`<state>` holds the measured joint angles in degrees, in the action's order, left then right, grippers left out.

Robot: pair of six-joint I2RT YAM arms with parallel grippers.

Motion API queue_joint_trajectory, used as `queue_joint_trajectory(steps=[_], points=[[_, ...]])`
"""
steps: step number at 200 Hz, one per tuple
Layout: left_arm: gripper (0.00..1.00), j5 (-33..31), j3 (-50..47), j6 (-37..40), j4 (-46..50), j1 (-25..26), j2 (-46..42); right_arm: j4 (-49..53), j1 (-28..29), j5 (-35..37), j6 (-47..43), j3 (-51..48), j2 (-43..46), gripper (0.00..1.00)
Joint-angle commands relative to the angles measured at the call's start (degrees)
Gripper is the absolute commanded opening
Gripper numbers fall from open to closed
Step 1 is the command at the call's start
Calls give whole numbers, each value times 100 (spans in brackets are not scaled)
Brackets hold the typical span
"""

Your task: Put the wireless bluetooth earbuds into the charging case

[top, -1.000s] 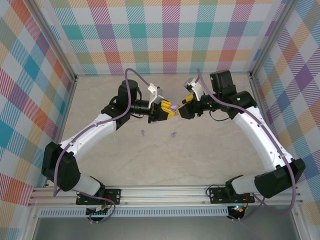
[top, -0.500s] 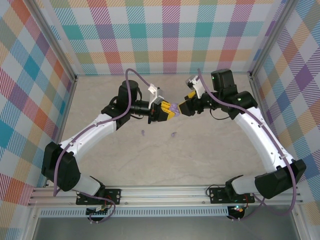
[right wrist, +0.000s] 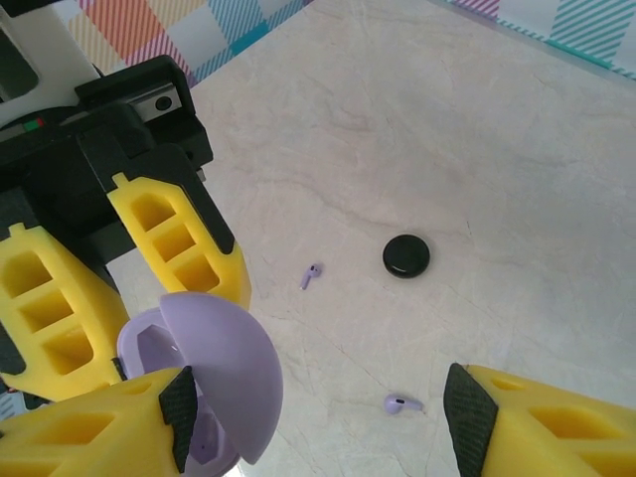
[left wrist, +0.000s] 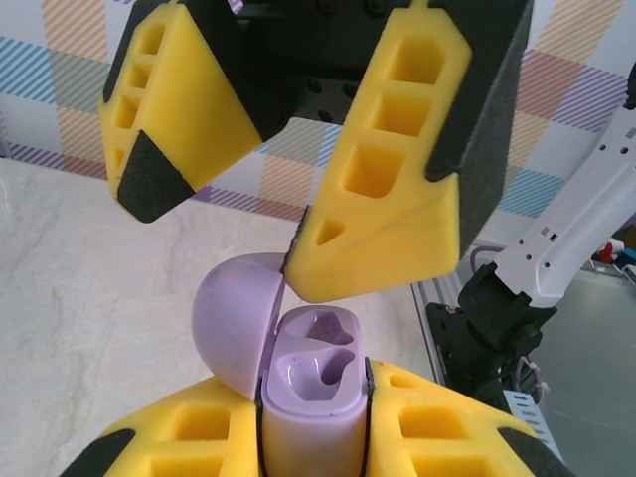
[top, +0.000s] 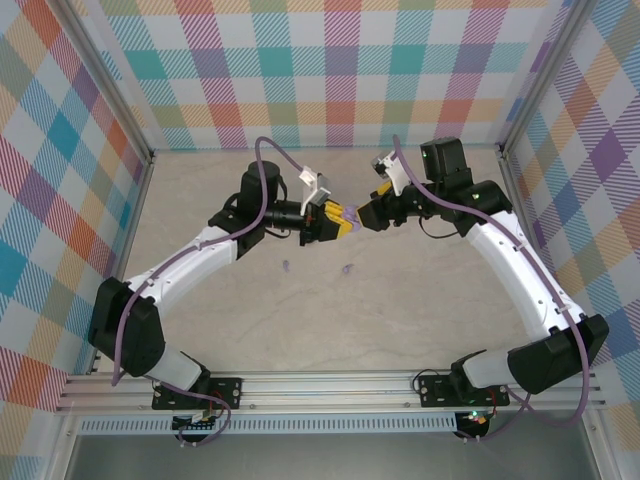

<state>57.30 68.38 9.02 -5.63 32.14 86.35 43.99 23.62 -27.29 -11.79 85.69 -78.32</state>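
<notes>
Pale marbled desk (top: 330, 320), plaid walls (top: 340, 70) on the back and both sides, metal rail (top: 330, 385) along the near edge.

We see two lilac earbuds (right wrist: 312, 275) lying loose on the desk, apart from each other, roughly mid-desk between the two arms and nearer to us than the fingers. There is bare desk all round each one, and neither is close to a wall or to the rail. A black disc (right wrist: 406, 255) sits near them, touching neither.

The charging case (left wrist: 308, 397) is up off the desk, upright, with its lid (left wrist: 237, 318) hinged back and both sockets showing. It is lilac like the earbuds.

The left fingers (left wrist: 427, 422) are clamped on the case body, one on each side, with the lid above their grip.

The right fingers (left wrist: 393, 229) are spread wide and face the case from the opposite side. One tip is right at the rim by the hinge, but we cannot tell if it touches. The other is well off to the side of the lid. They hold nothing.

In the top view both arms meet toward the back of the desk, short of the back wall, with the case between them. The middle and front of the desk lie open below them.
</notes>
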Motion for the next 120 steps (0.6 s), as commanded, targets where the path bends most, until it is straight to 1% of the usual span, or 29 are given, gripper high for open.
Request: queue_joint_trajectory(steps=[1,46,85,120], points=[[10,-64,-3,-240,-458,96,66,82,-31,53,54,54,-56,69],[10,-78,12,-268,-440,95,76,84,-32,92,36,2,-38,69],[9,105,26,-260,-448,99,-10,190,-32,48,-8,7,-147,69],[8,265,8,-204,-440,99,-98,179,-33,356,57,0,-206,69]])
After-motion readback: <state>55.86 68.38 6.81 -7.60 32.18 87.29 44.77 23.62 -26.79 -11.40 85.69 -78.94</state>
